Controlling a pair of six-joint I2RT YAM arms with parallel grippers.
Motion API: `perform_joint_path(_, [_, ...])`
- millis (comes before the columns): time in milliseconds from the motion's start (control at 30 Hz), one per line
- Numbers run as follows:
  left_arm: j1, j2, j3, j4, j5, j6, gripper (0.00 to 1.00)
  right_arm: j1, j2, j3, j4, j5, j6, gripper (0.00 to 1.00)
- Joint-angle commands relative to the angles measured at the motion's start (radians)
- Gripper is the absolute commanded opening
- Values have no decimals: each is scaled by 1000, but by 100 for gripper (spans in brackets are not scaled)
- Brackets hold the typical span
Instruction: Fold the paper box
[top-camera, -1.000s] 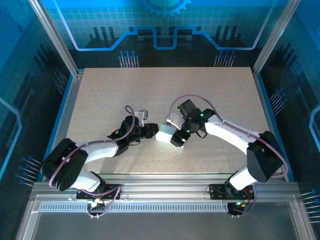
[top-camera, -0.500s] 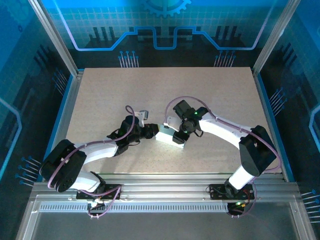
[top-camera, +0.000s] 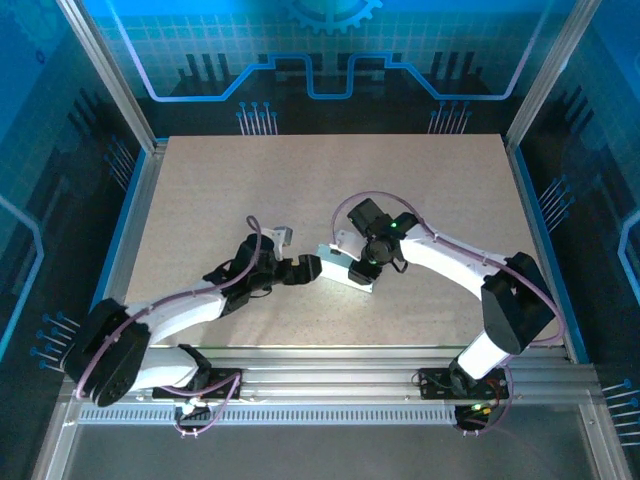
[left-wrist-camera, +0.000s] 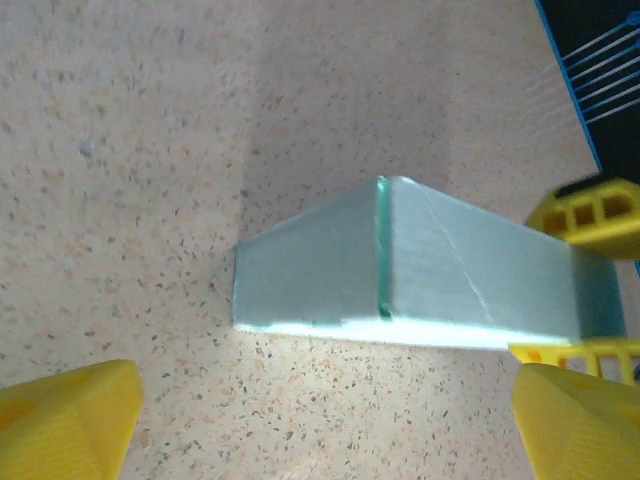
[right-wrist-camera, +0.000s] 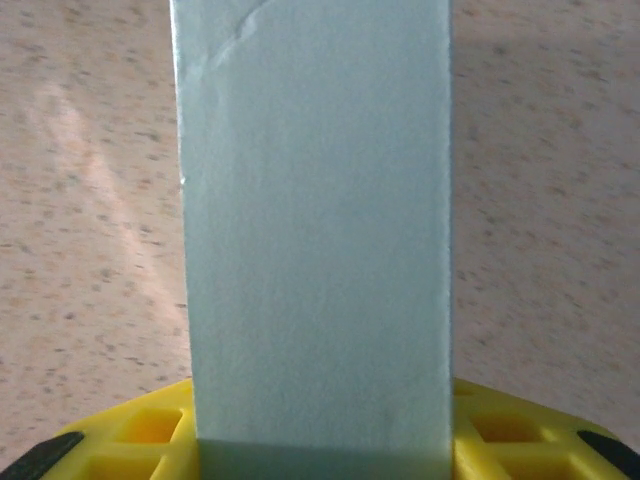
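The paper box is in its folded, closed form: a small pale mint rectangular block near the centre of the speckled worktop, between the two hands. In the top external view its long axis runs roughly left to right, with the right end angled slightly toward the arm bases.

The right hand is closed on the right end of the box. In the right wrist view the box projects straight out from between the yellow fingers, with its long axis in line with the hand and a broad flat face turned to the camera. A faint crease crosses that face near its far left corner. In the left wrist view these fingers bracket the far end of the box, one on each side of it.

The left hand is spread wide and holds nothing. Its yellow fingertips sit at the bottom corners of the left wrist view, well apart, with the free end of the box just ahead of them and untouched. From this side a vertical corner edge of the box faces the camera, marked by a darker green line. A short face lies to the left of that edge, and the long face runs rightward to the right hand.

Whether the lower edge of the box touches the worktop cannot be told.
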Motion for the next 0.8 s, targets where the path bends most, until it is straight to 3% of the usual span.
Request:
perform_joint_path(0, [17,-86,1,-59,-50,28,99,-27,-40,22,15,117,17,36])
perform_joint_path(233, [81,-148,-68,16,-29,12,99,-47,-3,71,168,443,8,35])
perform_joint_path(400, [92,-156,-70,7,-29,24,99,-48,141,138,305,707,-57,32])
perform_joint_path(600, [97,-172,-76,-3,-40,34,99,-42,295,180,404,804,-90,35])
perform_joint_path(767, [105,-206,-88,-23,-62,47,99,-21,342,174,402,802,-73,40])
